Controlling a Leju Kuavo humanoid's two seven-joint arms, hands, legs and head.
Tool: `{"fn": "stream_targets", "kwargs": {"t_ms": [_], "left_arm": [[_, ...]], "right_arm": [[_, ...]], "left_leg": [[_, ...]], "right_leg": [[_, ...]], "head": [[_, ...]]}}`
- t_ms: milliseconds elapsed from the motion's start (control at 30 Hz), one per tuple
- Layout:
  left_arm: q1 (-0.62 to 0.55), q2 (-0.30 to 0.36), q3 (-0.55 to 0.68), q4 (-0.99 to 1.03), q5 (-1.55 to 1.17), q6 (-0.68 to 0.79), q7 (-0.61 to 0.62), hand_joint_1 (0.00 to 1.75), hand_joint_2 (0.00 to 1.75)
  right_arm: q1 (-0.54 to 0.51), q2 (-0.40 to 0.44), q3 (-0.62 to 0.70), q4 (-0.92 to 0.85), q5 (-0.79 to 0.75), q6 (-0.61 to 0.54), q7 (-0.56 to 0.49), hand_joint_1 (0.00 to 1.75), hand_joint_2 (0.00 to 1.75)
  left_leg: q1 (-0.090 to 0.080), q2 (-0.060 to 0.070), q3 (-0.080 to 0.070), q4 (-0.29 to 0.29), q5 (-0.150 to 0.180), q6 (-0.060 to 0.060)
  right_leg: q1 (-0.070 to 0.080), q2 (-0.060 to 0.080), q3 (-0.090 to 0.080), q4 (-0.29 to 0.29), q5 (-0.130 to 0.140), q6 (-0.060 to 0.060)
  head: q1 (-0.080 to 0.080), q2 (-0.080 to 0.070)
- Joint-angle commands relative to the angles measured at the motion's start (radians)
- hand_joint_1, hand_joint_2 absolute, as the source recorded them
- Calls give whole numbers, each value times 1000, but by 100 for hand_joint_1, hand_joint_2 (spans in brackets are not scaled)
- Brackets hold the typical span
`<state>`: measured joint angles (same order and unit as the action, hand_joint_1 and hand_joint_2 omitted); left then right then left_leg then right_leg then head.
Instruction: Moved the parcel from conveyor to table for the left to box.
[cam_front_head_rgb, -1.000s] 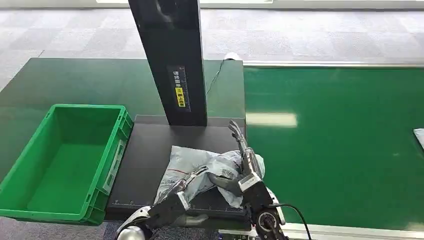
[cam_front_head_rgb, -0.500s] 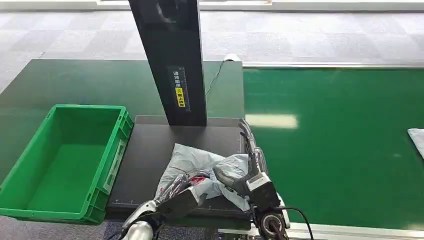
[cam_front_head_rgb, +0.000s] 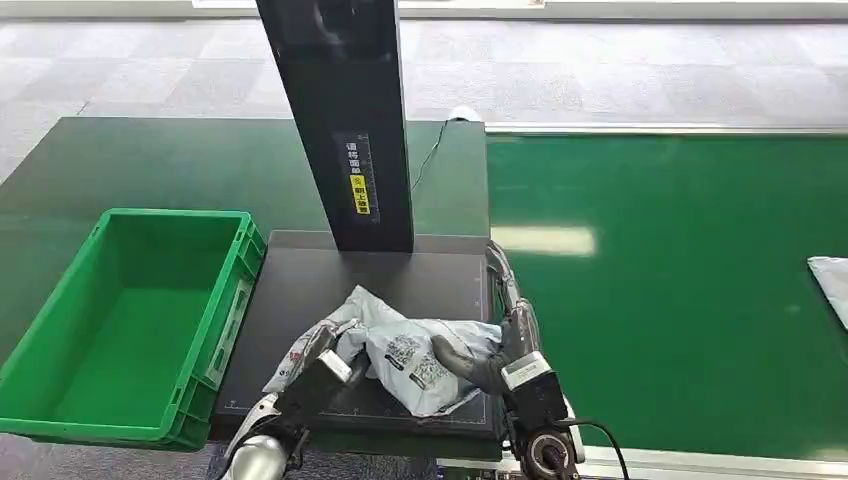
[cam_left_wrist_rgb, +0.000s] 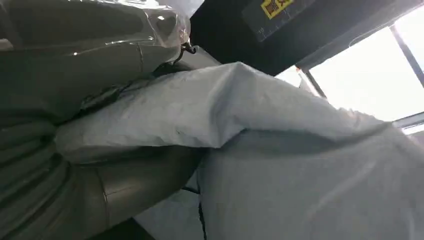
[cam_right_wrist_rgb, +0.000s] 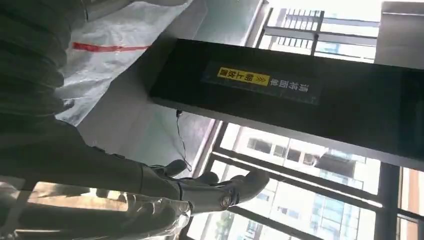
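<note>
A crumpled grey plastic parcel (cam_front_head_rgb: 400, 345) with a printed label lies on the black platform (cam_front_head_rgb: 300, 290) in the head view. My left hand (cam_front_head_rgb: 318, 372) grips its left end. In the left wrist view the parcel (cam_left_wrist_rgb: 280, 150) is pinched between the thumb and fingers of that hand (cam_left_wrist_rgb: 75, 75). My right hand (cam_front_head_rgb: 505, 340) stands at the parcel's right edge with its thumb against the bag and its fingers stretched out straight. The right wrist view shows those fingers (cam_right_wrist_rgb: 220, 192) spread with nothing in them, and the parcel (cam_right_wrist_rgb: 115, 60) beside the hand.
An empty green box (cam_front_head_rgb: 175, 213) stands left of the platform on the dark green table (cam_front_head_rgb: 150, 160). A black column (cam_front_head_rgb: 345, 110) rises behind the platform. The green conveyor belt (cam_front_head_rgb: 680, 280) lies to the right, with another pale parcel (cam_front_head_rgb: 832, 280) at its far right edge.
The parcel has shifted left and turned over, so its printed label now faces up. My left hand moved left with it. My right hand drew slightly right, fingers still straight.
</note>
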<state>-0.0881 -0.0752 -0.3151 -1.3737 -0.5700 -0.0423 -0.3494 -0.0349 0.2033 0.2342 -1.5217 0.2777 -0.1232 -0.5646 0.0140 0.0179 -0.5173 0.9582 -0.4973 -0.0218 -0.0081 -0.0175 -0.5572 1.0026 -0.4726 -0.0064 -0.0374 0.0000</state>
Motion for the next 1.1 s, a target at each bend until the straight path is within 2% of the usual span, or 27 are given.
{"fn": "stream_targets", "kwargs": {"t_ms": [33, 367, 567, 1100], "left_arm": [[1, -3, 18, -1, 3, -1, -4, 175, 175], [43, -35, 77, -128, 55, 167, -125, 175, 175], [116, -36, 188, -330, 217, 221, -235, 175, 175], [120, -33, 199, -365, 234, 215, -226, 175, 175]], "right_arm": [[-6, -9, -25, 13, -4, 0, -1, 0, 175], [-17, -6, -24, 33, -31, 1, -10, 0, 175], [3, 10, -36, 46, -50, 5, -28, 0, 175], [-1, 11, -37, 52, -51, 7, -29, 0, 175]], "left_leg": [[0, -2, -1, 0, 0, 1], [1, -1, -3, 1, 1, 2], [1, 0, -3, 1, 0, 1], [0, -1, -3, 0, 0, 1]], "right_leg": [[0, 0, 0, -1, 1, 0], [1, 2, -3, -1, 2, 0], [1, 3, -2, -1, 1, 0], [0, 1, -2, -1, 1, 0]], "head": [[0, 0], [0, 0], [0, 0], [0, 0]]}}
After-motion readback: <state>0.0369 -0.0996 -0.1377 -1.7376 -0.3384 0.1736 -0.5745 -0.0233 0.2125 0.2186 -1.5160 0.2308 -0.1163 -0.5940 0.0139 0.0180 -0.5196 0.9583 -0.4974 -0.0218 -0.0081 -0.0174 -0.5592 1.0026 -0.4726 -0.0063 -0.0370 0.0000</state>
